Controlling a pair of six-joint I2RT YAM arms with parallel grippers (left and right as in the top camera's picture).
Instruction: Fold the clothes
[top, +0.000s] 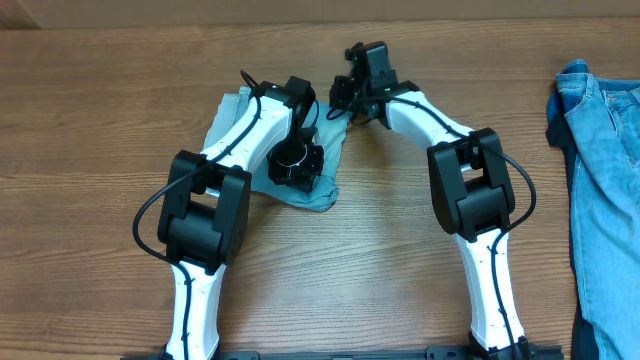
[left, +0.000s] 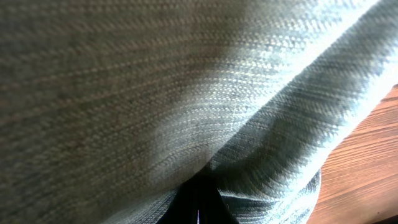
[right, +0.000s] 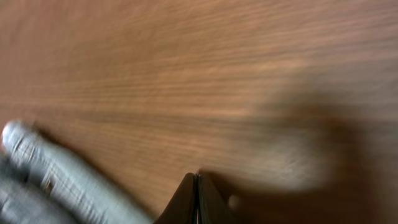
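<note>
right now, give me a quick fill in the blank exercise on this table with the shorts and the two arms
1. The table under the pale denim shorts is made of ___.
2. The right gripper is ___, with bare tabletop ahead of it and the shorts off to one side.
3. The deeper-blue denim garments lie on the ___ arm's side of the table.

Missing words: wood; shut; right
</note>
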